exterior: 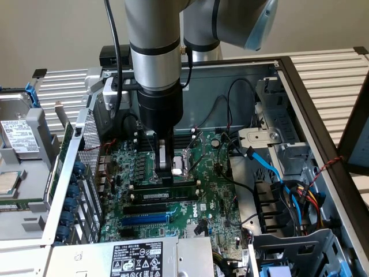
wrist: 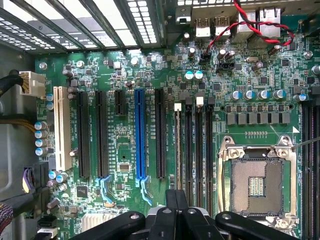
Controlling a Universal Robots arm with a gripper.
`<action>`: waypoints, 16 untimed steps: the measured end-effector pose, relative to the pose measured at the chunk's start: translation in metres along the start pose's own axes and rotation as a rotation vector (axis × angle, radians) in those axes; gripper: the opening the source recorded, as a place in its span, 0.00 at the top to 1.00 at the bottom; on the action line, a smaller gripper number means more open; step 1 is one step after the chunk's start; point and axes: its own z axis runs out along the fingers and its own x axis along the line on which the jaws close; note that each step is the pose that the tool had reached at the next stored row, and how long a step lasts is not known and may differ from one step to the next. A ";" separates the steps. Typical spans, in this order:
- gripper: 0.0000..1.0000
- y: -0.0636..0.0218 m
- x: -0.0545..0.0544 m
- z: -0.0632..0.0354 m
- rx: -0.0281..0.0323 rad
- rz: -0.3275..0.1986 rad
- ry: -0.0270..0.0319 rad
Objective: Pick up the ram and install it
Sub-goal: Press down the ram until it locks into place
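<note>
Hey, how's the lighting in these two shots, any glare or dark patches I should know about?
Exterior view: even, soft light on the green motherboard; the arm throws shade around the gripper near the long green ram stick; the pale slatted table looks bright. Wrist view: the slots behind the silver case bars are washed out white, and the black gripper reads dark.

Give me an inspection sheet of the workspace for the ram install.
surface: motherboard inside open computer case; CPU socket empty.
job's things: ram standing on edge among the memory slots; cannot tell if fully seated.
clutter: hard drive outside the case, exterior view's left.
grippers: hand shut, just over the ram's middle.
cables: blue cable and red-black twisted wire, both away from the slots.
surroundings: slatted table.
</note>
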 end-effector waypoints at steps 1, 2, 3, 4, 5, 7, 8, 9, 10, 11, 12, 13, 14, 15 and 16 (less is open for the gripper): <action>0.89 0.0000 0.000 0.0000 0.0000 0.000 0.0000; 0.89 0.0000 0.000 0.0000 0.0000 0.000 0.0000; 0.89 0.0000 0.000 0.0000 0.0000 0.000 0.0000; 0.89 0.0000 0.000 0.0000 0.0000 0.000 0.0000; 0.89 0.0000 0.000 0.0000 0.0000 0.000 0.0000; 0.89 0.0000 0.000 0.0000 0.0000 0.000 0.0000; 0.89 0.0000 0.000 0.0000 0.0000 0.000 0.0000; 0.89 0.0000 0.000 0.0000 0.0000 0.000 0.0000; 0.89 0.0000 0.000 0.0000 0.0000 0.000 0.0000; 0.89 0.0000 0.000 0.0000 0.0000 0.000 0.0000; 0.89 0.0000 0.000 0.0000 0.0000 0.000 0.0000; 0.89 0.0000 0.000 0.0000 0.0000 0.000 0.0000; 0.89 0.0000 0.000 0.0000 0.0000 0.000 0.0000; 0.89 0.0000 0.000 0.0000 -0.0001 0.002 0.0001; 0.89 -0.0001 0.000 0.0000 -0.0004 0.005 0.0002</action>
